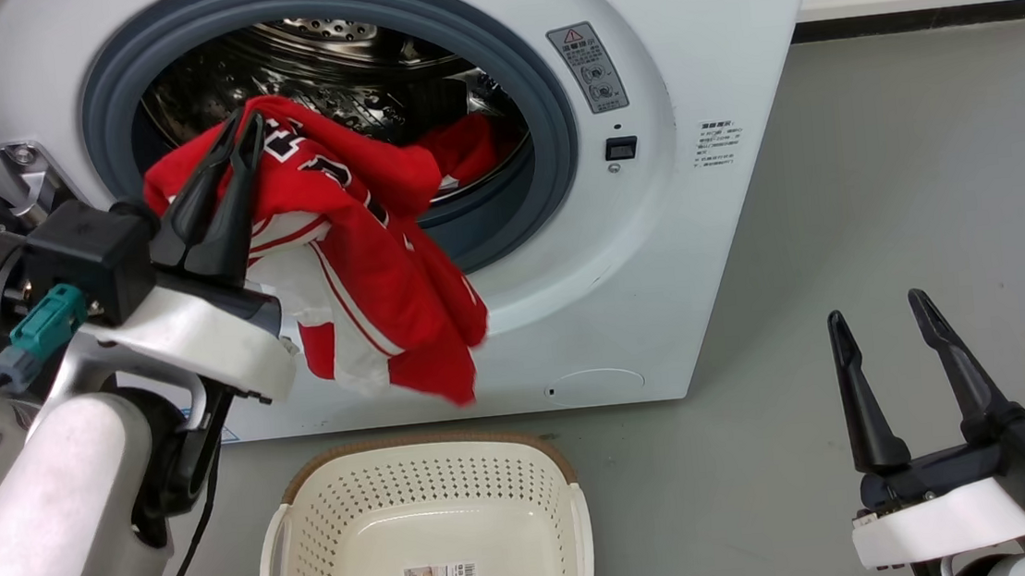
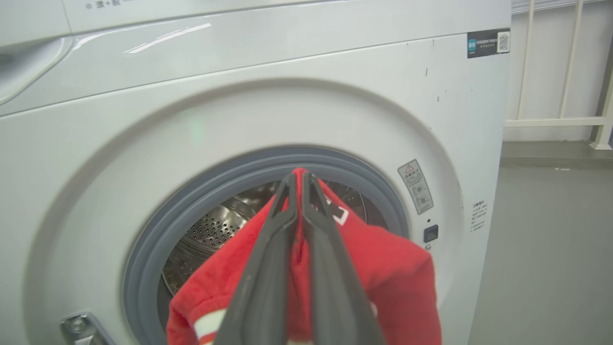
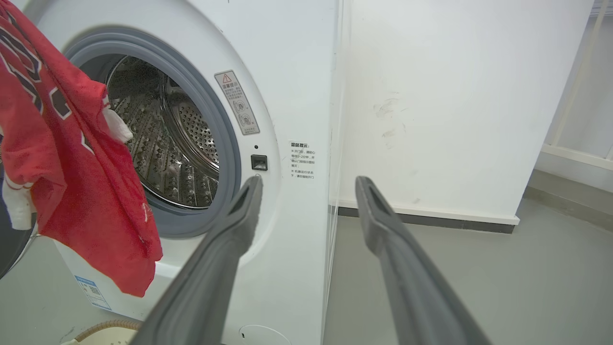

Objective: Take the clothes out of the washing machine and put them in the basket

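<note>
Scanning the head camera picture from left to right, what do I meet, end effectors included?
left end effector shut on fabric → red garment hanging from it → warning sticker on the washer front → right end effector, open

left gripper [image 1: 244, 121] raised, pinched shut; right gripper [image 1: 876, 307] low, spread.

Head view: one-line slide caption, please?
Left jaws hold a red jersey at the washing machine's opening; basket sits on the floor.
</note>
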{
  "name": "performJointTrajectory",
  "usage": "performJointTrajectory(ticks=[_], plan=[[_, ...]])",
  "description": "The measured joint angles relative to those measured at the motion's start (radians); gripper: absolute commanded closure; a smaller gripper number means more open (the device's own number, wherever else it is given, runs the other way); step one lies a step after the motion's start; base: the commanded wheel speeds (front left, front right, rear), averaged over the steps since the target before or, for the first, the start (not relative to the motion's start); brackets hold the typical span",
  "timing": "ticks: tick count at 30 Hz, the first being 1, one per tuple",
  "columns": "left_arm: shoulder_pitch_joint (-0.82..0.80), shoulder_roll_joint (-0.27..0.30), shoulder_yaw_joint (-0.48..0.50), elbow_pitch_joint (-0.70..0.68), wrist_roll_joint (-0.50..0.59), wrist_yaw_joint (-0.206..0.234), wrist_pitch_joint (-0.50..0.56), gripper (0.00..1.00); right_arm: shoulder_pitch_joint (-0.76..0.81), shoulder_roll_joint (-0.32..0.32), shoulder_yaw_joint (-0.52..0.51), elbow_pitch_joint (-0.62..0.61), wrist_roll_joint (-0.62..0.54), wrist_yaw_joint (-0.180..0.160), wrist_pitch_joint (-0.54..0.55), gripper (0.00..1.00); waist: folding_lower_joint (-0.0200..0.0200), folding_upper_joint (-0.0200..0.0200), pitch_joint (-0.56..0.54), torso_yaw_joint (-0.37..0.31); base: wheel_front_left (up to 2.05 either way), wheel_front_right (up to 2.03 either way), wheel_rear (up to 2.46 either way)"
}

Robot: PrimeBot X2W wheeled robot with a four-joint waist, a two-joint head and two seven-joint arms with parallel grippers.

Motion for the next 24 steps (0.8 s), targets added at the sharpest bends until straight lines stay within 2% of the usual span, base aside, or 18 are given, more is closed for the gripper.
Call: performJointTrajectory(ticks=[11,18,24], plan=[[0.12,0.047,0.002,-0.189,0.009,0.06,0.035,1.0,0.007,0.0,0.001,0.001,0.001,0.0,0.0,0.0,0.0,0.0,-0.009,0.008,0.0,0.0,0.0],[0.203,0.05,-0.028,-0.221,0.007,0.076,0.039,1.0,0.007,0.0,0.001,0.0,0.001,0.0,0.0,0.0,0.0,0.0,0.001,0.013,0.0,0.0,0.0],[0.278,0.037,-0.059,-0.195,-0.006,0.077,0.023,1.0,0.003,0.0,0.003,-0.005,0.0,0.0,0.0,0.0,0.0,0.0,0.027,0.009,0.0,0.0,0.0]])
